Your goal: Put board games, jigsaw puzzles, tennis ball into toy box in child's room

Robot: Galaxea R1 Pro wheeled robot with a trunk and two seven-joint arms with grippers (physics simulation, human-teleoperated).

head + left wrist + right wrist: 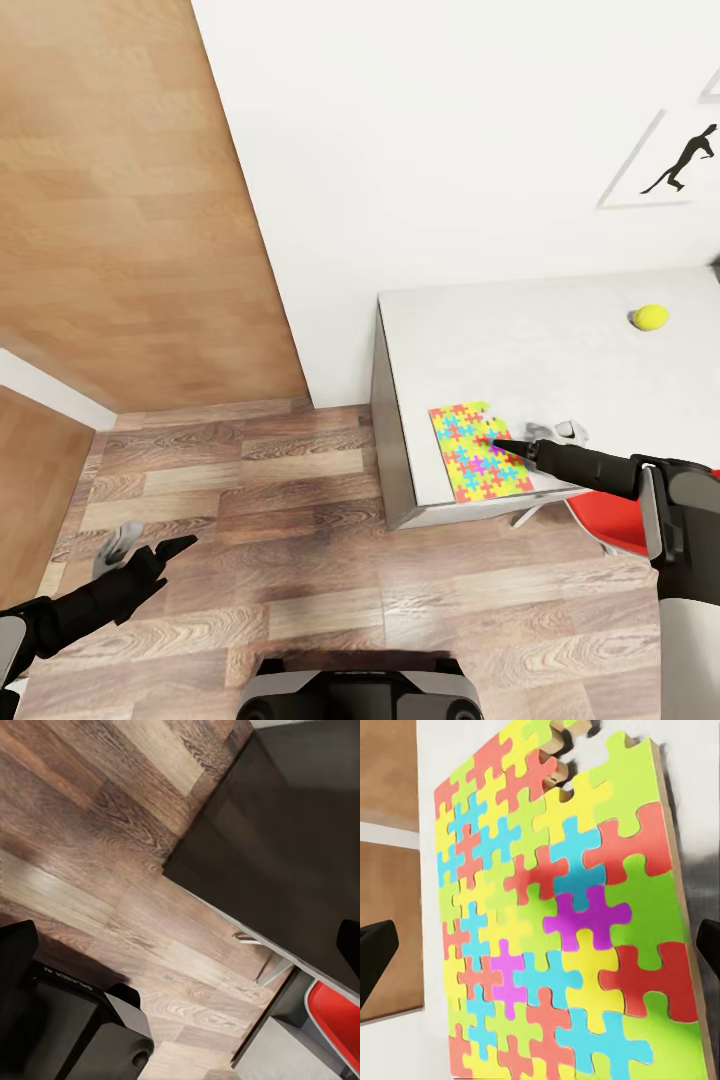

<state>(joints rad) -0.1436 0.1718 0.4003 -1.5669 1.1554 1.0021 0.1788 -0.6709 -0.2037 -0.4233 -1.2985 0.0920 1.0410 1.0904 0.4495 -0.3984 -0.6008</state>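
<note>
Looking down from the head, you have the table (560,330) at right against the white wall, its light-grey top carrying one puzzle (478,452) near the front corner and the ball (651,317) well apart from it, farther back toward the wall. Your right gripper (497,443) reaches in from the right and sits over the puzzle's middle; whether it touches the sheet you cannot tell. In the right wrist view the puzzle (570,922) lies flat just below, with a dark fingertip (375,960) at each side of the picture, so those jaws stand wide apart with nothing between them. A red chair (610,515) is tucked under the table's front edge beneath that arm. Your left gripper (165,560) hangs low over the wood floor (300,500), well clear of the table; its jaws are wide open.
</note>
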